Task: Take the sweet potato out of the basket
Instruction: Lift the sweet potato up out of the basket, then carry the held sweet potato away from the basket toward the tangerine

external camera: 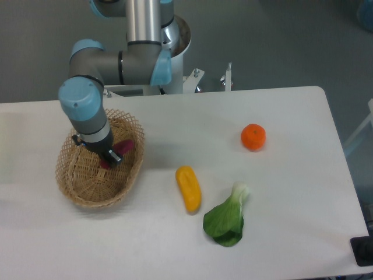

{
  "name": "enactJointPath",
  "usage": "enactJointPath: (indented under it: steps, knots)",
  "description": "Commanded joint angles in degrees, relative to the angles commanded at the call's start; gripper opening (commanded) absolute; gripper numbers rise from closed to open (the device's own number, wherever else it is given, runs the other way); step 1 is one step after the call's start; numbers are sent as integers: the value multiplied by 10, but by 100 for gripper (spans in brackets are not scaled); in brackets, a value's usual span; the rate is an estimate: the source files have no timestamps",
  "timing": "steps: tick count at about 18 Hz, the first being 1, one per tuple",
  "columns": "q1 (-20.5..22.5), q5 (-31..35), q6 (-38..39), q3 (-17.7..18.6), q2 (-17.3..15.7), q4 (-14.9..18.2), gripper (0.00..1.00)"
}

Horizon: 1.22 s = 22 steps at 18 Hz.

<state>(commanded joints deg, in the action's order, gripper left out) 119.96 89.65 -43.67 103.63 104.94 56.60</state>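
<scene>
The sweet potato (pixel 125 146) is a small dark reddish-purple piece lying slantwise inside the basket (pixel 76 189), a tan oval wicker one at the table's left. My gripper (pixel 111 157) points down into the basket with its dark fingers closed across the middle of the sweet potato. One purple end shows to the upper right of the fingers and a smaller bit to the lower left. The arm's blue-capped wrist hides the basket's back rim.
A yellow-orange oblong vegetable (pixel 188 188) lies right of the basket. A green bok choy (pixel 226 219) lies near the front, and an orange fruit (pixel 253 136) sits further right. The robot's base stands behind the table's back edge.
</scene>
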Motion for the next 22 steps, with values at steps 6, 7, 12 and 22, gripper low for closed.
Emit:
enactJointPath:
  steps: [6,7,12,22]
  knots:
    - [84,-1,-58,-39,3,-8,27]
    - [98,-1,-75,-47,5,-8,27]
    - [159,-3,-128,-97,26,-6,27]
    - [243,-4,-240,-176,90,20,27]
